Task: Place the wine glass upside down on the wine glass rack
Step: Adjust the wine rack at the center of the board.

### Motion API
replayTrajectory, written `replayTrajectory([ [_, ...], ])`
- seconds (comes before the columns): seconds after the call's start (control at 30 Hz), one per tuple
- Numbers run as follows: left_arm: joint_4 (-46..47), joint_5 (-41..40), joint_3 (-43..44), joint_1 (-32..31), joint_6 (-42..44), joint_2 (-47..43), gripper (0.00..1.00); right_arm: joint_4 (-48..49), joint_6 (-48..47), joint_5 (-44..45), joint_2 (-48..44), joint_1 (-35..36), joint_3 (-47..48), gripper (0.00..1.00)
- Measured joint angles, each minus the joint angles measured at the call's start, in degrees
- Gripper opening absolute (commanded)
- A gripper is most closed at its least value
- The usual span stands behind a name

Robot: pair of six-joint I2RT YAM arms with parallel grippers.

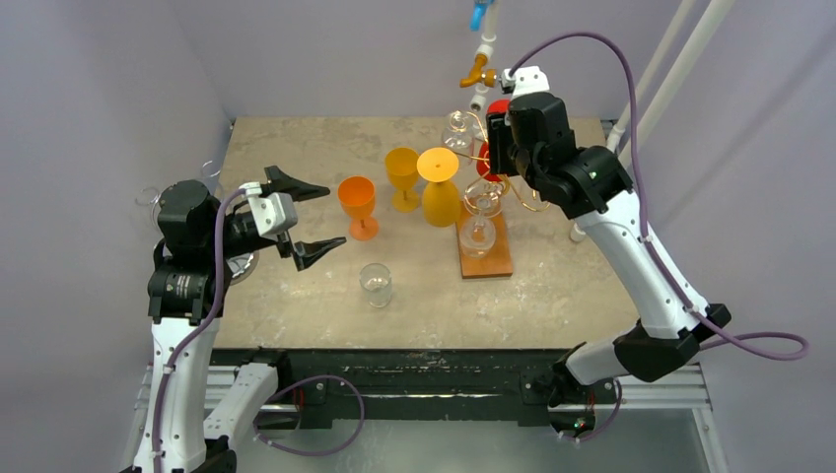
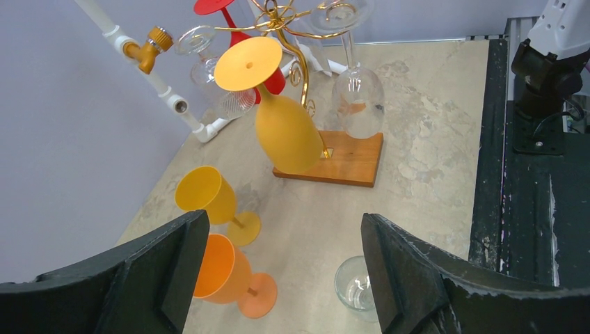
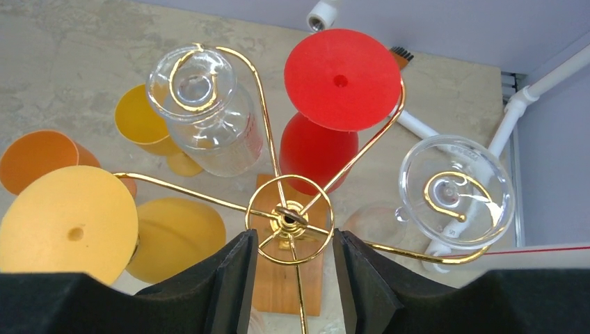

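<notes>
The gold wire rack (image 1: 493, 182) stands on a wooden base (image 1: 485, 256) at the right. A yellow glass (image 1: 439, 187), a red glass (image 3: 341, 59) and three clear glasses (image 3: 202, 97) (image 3: 456, 191) hang from it upside down. An orange glass (image 1: 357, 205), a yellow glass (image 1: 402, 177) and a clear glass (image 1: 376, 284) stand upright on the table. My left gripper (image 1: 330, 217) is open and empty, just left of the orange glass (image 2: 222, 271). My right gripper (image 3: 293, 240) is open and empty, above the rack's hub (image 3: 286, 212).
A white pipe with a brass valve (image 1: 479, 71) runs behind the rack and shows in the left wrist view (image 2: 149, 45). Two clear glasses (image 1: 148, 197) sit past the table's left edge. The table's black front rail (image 2: 532, 202) runs along its near edge.
</notes>
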Motion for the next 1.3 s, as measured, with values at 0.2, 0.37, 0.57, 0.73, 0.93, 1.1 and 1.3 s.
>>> replayTrajectory([
  [0.2,-0.2,-0.26,0.0,0.0,0.02,0.0,0.87,1.44,-0.33,-2.93,0.0,-1.36,-4.9,0.59],
  [0.37,-0.2,-0.35,0.0,0.0,0.04,0.0,0.87,3.8,-0.28,-4.26,-0.46,-1.42,-7.98,0.58],
  [0.57,-0.39,-0.72,0.0,0.0,0.24,0.0,0.88,4.85,-0.46,-4.85,-0.24,-1.66,-8.33,0.55],
  [0.73,-0.96,-1.11,0.11,0.0,1.11,0.0,0.89,5.53,-0.9,-4.96,0.87,-1.7,-8.04,0.51],
  [0.93,-1.2,-1.22,0.17,0.0,1.51,0.02,0.89,5.68,-0.92,-5.25,1.2,-1.7,-7.76,0.37],
  [1.1,-1.18,-1.25,0.72,0.0,1.51,0.11,0.89,6.03,-0.79,-5.51,1.2,-1.73,-8.0,0.25],
  [1.3,-1.18,-1.22,0.76,0.0,1.51,0.13,0.89,7.26,0.92,-4.92,0.57,-1.73,-9.2,0.0],
])
